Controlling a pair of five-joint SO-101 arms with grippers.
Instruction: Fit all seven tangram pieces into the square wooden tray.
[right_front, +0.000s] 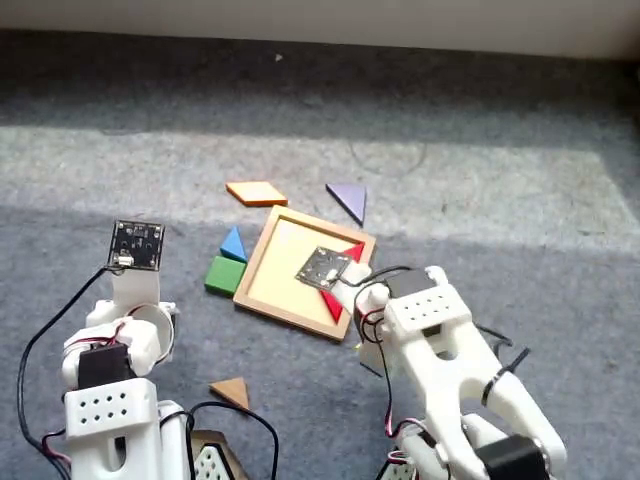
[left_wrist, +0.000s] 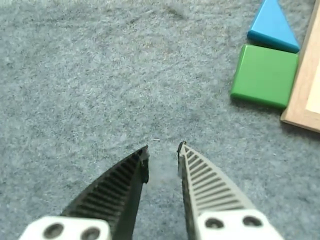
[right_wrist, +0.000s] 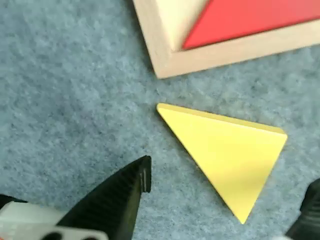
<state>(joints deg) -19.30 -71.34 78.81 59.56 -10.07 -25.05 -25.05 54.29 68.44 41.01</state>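
Your right gripper (right_wrist: 227, 186) is spread wide around the yellow triangle (right_wrist: 225, 147), just beside the tray (right_wrist: 170, 62). Your left gripper (left_wrist: 164, 149) sits slightly apart over the carpet (left_wrist: 75, 75).

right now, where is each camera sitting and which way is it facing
High view: fixed above, looking down over the grey carpet at the tray; left arm and right arm show at the bottom.
Left wrist view: on the left wrist, facing down at carpet; left gripper shows, slightly open.
Right wrist view: on the right wrist, facing down at the yellow triangle by the tray's corner; right gripper open astride it.
Shared: high and left wrist views both show the green square and blue triangle beside the tray.
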